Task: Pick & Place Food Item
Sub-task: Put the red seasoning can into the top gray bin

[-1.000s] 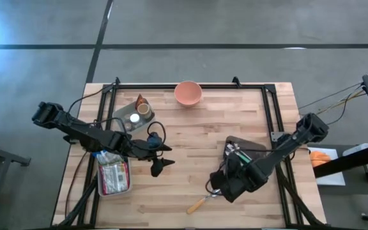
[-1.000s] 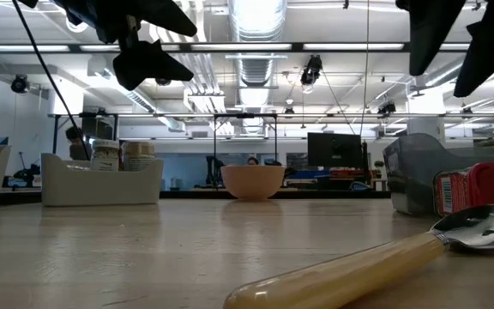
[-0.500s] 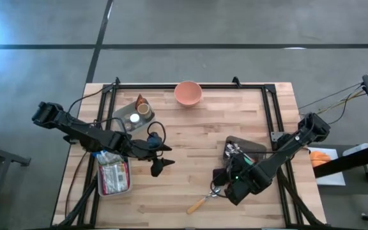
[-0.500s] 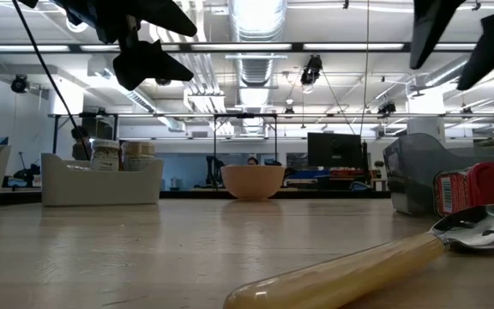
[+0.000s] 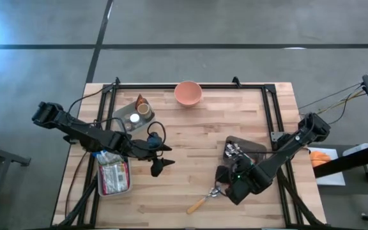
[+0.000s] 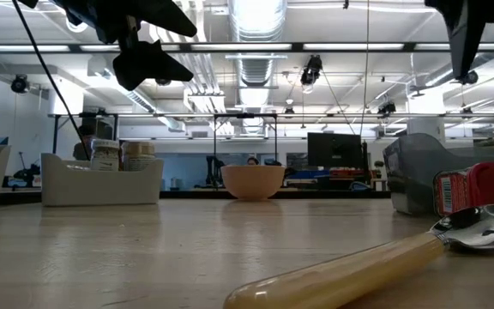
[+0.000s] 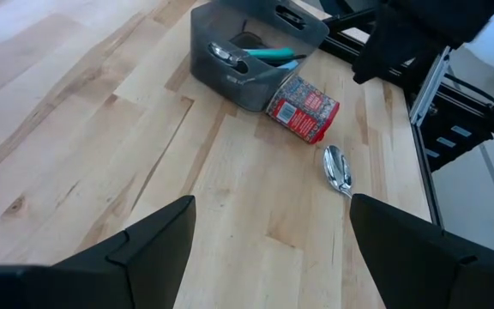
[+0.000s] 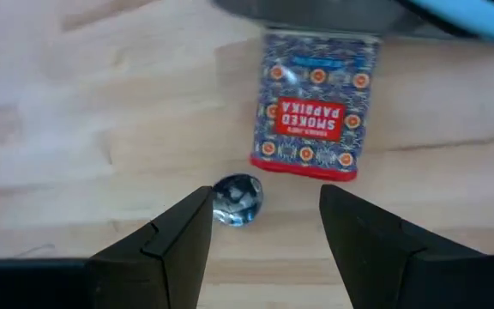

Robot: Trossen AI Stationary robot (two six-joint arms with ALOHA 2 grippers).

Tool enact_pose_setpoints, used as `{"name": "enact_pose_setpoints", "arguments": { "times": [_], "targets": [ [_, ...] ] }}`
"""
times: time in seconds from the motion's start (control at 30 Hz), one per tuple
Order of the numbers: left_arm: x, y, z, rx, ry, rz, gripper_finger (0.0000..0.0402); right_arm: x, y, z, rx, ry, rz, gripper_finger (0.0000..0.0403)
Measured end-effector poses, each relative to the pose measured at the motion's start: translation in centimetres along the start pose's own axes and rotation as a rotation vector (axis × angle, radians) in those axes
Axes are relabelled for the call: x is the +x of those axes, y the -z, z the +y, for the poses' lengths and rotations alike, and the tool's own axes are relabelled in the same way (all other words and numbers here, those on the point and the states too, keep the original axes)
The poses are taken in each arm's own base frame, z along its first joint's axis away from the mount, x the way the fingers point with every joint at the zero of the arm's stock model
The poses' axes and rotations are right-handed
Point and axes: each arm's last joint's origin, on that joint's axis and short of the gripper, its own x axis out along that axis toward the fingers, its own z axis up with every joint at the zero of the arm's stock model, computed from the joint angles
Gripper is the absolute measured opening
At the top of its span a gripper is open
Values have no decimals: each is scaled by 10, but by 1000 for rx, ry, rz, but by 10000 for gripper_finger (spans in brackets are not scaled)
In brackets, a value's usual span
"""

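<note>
The food item is a red and blue smoked paprika tin [image 8: 316, 107]. It lies on its side on the table against the grey bin [image 7: 256, 51], and also shows in the left wrist view [image 7: 304, 107]. My right gripper [image 8: 268, 232] hangs open over it, pointing steeply down with nothing between its fingers. In the high view this arm [image 5: 225, 182] covers the tin. My left gripper [image 5: 163, 156] stands open above the table's middle left, holding nothing.
A spoon with a pale handle [image 5: 200, 203] lies near the front edge, its bowl [image 8: 237, 197] just by the tin. A peach bowl [image 5: 188, 93] stands at the far edge. A tray of jars [image 5: 133, 115] and a tray of packets [image 5: 114, 176] are at the left.
My right gripper has rolled about the line it points along while staying above the tin. In the low view its two fingers, seen apart before, now line up as one shape. The tin and the spoon have not moved.
</note>
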Motion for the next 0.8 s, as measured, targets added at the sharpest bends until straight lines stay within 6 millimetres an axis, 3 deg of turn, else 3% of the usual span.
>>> {"name": "enact_pose_setpoints", "arguments": {
  "times": [0.27, 0.57, 0.8],
  "targets": [
    [0, 0, 0, 0, 0, 0, 313, 2, -4, -4, 87, 94, 5, 235],
    [0, 0, 0, 1, 0, 1, 313, 7, -9, -4, 178, 119, -40, 390],
    [0, 0, 0, 0, 0, 1, 313, 19, -9, 5, 138, 117, -39, 380]
  ]
}}
